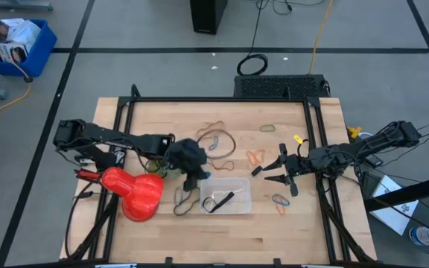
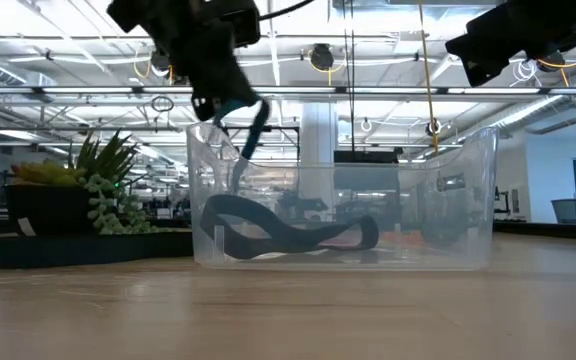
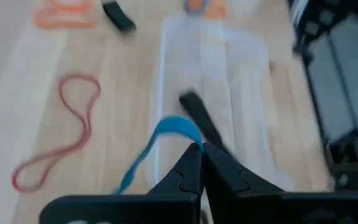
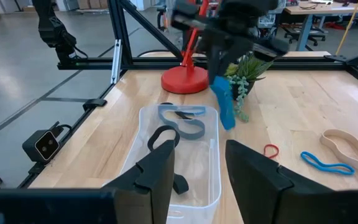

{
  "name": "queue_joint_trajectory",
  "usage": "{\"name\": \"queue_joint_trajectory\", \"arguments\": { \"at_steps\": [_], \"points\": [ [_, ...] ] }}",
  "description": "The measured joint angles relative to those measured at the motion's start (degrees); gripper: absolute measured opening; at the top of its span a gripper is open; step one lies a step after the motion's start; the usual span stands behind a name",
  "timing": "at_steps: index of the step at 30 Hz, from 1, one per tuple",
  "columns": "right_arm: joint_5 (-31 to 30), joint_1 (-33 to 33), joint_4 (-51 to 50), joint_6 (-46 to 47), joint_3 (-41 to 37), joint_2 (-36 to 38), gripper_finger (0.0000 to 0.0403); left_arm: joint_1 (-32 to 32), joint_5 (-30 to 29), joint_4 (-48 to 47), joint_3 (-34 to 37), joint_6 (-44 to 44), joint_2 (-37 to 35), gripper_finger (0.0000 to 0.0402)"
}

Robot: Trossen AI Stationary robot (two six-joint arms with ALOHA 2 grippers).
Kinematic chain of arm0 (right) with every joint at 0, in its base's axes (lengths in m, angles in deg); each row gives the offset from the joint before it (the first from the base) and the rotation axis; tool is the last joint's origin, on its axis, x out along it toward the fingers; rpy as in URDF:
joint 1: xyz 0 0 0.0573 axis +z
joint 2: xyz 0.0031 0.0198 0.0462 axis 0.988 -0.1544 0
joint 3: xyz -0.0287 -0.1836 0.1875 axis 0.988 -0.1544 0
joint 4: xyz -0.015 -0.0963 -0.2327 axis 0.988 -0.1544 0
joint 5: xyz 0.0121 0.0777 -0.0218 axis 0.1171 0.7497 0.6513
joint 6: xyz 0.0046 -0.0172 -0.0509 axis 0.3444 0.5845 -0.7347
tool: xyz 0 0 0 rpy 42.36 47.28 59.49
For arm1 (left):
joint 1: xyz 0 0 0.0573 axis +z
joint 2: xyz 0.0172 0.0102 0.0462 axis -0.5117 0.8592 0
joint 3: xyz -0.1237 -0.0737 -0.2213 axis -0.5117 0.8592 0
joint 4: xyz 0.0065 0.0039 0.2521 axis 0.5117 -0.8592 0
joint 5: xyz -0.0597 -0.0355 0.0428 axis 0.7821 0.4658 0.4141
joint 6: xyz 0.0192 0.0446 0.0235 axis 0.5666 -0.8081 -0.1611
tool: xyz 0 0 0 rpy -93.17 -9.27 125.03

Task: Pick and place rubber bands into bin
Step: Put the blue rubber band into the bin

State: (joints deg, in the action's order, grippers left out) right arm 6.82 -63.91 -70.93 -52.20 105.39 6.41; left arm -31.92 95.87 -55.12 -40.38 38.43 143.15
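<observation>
Left gripper point(image 4: 219, 65) is pinched shut on a blue rubber band point(image 3: 160, 140), which dangles over the far-left corner of the clear bin point(image 1: 244, 202) rather than squarely above its middle. The risk is a release too close to the wall: the loop could drape over the rim or slide out onto the table point(image 1: 311, 231). Its lower end looks to hang right at the rim, though the wrist view is too soft to be sure. A springy band could also cling to a finger and lift out again. Inside the bin a black band point(image 1: 220, 199) already lies flat. Right gripper point(image 1: 283, 173) waits partly open beside the bin, among loose bands point(image 1: 256, 156), holding nothing.
</observation>
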Motion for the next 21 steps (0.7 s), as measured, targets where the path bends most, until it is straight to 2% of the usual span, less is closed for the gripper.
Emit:
{"name": "queue_joint_trajectory", "arguments": {
  "at_steps": [3, 10, 13, 16, 21],
  "points": [
    [0.0, 0.02, 0.09, 0.4, 0.02, 0.0, 0.0141, 2.02, 2.12, 3.24, 0.02, 3.91, 0.18, 0.0005],
    [0.0, 0.02, 1.35, 0.36, 0.02, 0.02, 0.0141, 5.9, 21.15, 22.19, 0.02, 14.02, 0.18, 0.001],
    [0.0, 0.0, 2.37, -0.1, 0.02, 0.02, 0.0141, 5.62, 26.78, 31.13, 0.02, 18.63, 0.15, 0.0006],
    [0.0, 0.01, 2.62, -0.23, 0.02, 0.02, 0.0141, 4.64, 29.35, 36.41, 0.02, 22.38, 0.13, 0.0009],
    [0.0, 0.01, 2.61, -0.22, 0.02, 0.01, 0.0141, 3.48, 29.57, 34.63, 0.02, 22.55, 0.11, 0.0006]
  ]
}}
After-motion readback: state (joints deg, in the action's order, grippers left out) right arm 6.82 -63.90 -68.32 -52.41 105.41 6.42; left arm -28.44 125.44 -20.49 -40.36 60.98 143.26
